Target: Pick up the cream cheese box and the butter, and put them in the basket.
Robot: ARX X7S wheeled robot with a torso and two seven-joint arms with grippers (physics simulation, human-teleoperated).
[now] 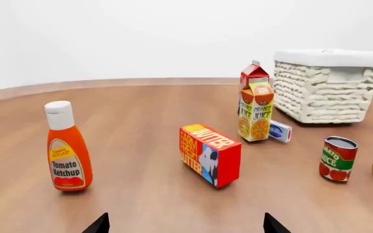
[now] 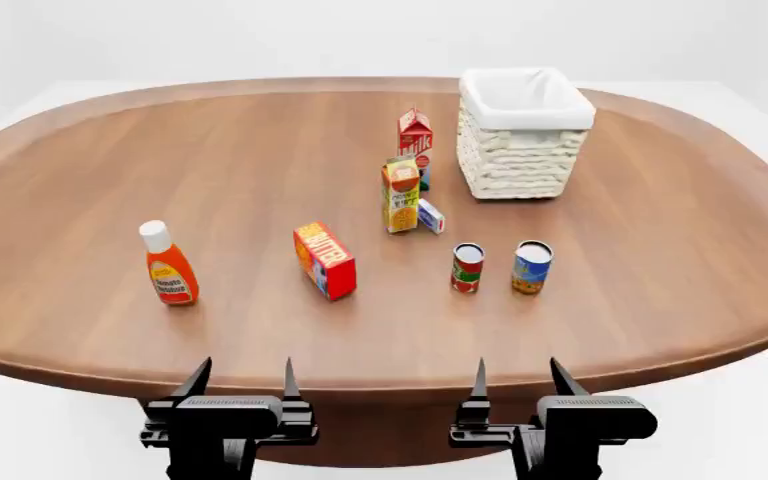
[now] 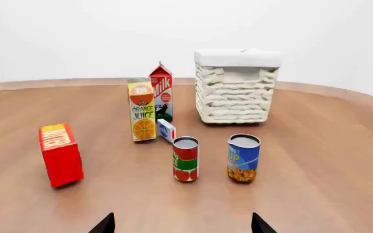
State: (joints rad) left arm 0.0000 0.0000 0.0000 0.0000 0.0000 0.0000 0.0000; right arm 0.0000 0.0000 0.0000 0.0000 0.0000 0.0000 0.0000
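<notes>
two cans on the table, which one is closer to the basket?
The blue-labelled can, nearly straight in front of the basket. The red-and-green tomato can stands beside it, farther toward the butter.

The butter [image 2: 324, 260] is standing on a long edge mid-table, red-orange with yellow lettering. The cream cheese box [image 2: 430, 215] (small, white and blue) is sitting on edge well apart from it. The white wicker basket [image 2: 523, 150] is sitting upright, farther back.
</notes>
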